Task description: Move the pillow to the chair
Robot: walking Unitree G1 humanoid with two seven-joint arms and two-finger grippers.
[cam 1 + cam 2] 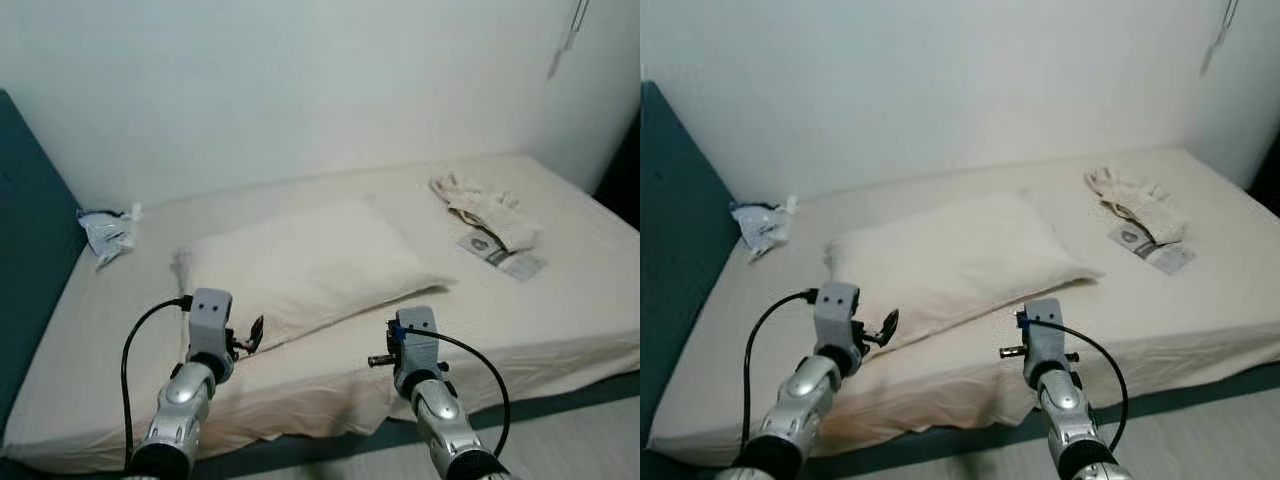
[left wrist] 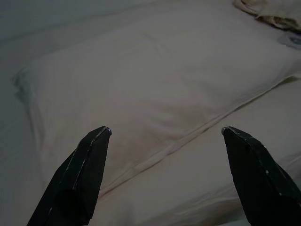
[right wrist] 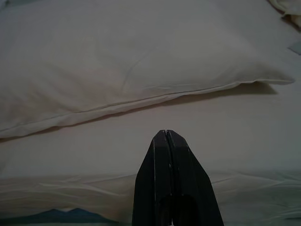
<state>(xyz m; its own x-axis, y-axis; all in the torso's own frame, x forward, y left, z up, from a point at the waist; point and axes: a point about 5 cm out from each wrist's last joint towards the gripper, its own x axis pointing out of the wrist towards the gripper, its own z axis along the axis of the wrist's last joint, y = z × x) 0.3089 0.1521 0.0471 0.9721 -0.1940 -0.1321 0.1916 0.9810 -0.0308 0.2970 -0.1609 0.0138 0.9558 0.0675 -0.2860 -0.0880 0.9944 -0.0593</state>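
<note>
Across the middle of the head views lies the pillow (image 1: 305, 268), cream like the sheet of the bed (image 1: 560, 320) it rests on. Its long axis runs from middle left to middle right of the frame, slanting slightly upward toward the right, where one corner tapers to a point near the bed's front edge. Its flat hem faces the robot along the lower side.

At the lower left, the left gripper (image 2: 164, 136) hovers just short of the pillow's near edge, its two black fingers (image 2: 77, 179) spread wide apart. At the lower centre, the right gripper (image 3: 165, 136) hangs over the bare sheet in front of the pillow, fingers pressed together, touching nothing.

At the left edge of the frame, beside the teal headboard (image 1: 25, 240), sits a crumpled bluish-white plastic bag (image 1: 108, 232); its contents cannot be made out. Toward the upper right, a rumpled cream cloth (image 1: 485, 212) lies on the sheet, with a printed packet (image 1: 505, 255) just below it. The packet carries a dark mark, but the print is too small to read.
</note>
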